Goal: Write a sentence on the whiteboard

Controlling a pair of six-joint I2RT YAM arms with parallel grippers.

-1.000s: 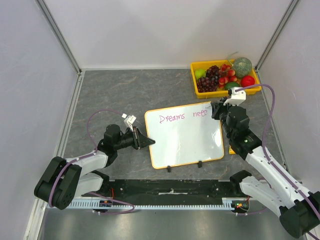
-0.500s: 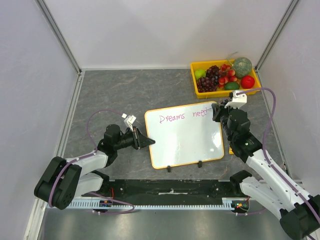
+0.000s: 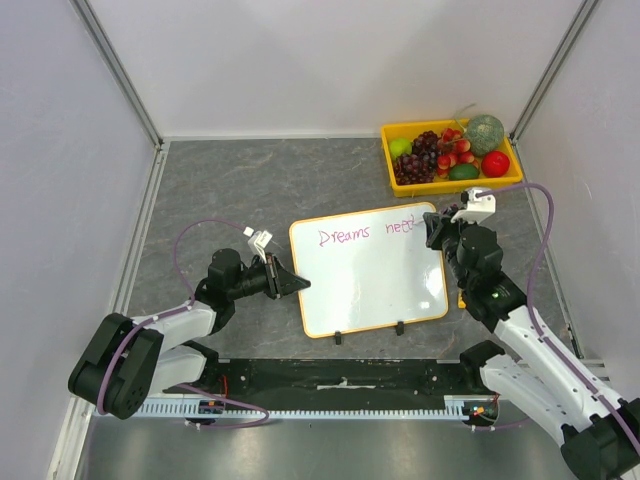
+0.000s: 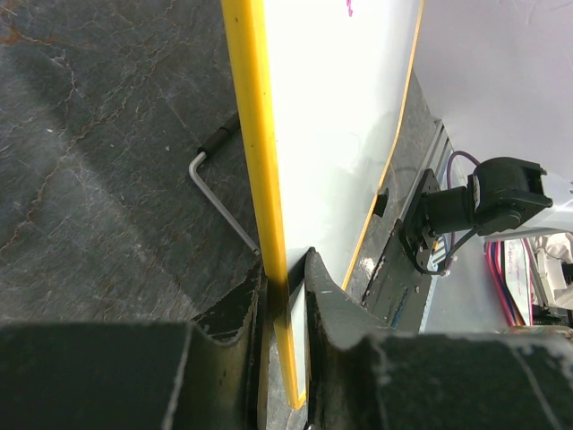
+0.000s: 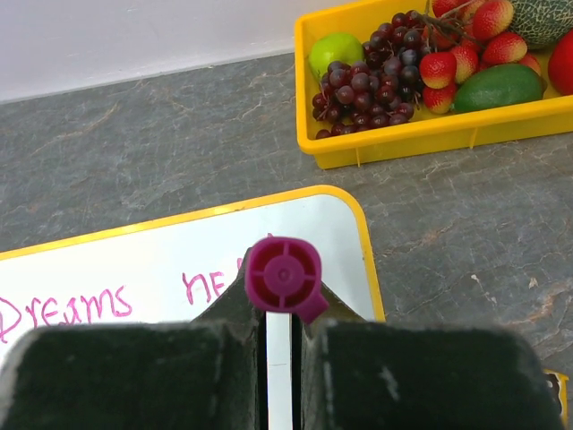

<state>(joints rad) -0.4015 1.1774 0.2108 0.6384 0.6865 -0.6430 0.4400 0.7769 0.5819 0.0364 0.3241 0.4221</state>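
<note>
Fingers [image 5: 179, 376] of the right gripper [image 5: 282, 315] closed tight on a magenta marker [image 5: 284, 276]. Marker runs straight out between them, butt end toward the wrist camera, so the tip itself is hidden. It points at the upper right corner of the whiteboard [image 3: 370, 285], just past the pink writing [image 3: 365, 233] reading "Dreams" and a second word begun "ne…". Judgement: mid-word, sentence unfinished.

Left gripper [image 4: 285, 279]: fingers [image 4: 231, 313] pinched nearly closed over the board's left edge, orange frame [image 4: 253, 134] caught between the pads. Likely purpose is bracing, so the board does not slide or tip under pen pressure from the other side.

Whiteboard sits at the middle of the table [image 3: 230, 180], toward the near edge, its two black feet on the near side. Writing occupies only the top line; the rest is blank.

Yellow tray [image 3: 455, 185] of fruit [image 3: 440, 152] at the far right corner, apart from the board's upper right corner and not involved.

Risk, as judged: little room left on that line before the frame.
</note>
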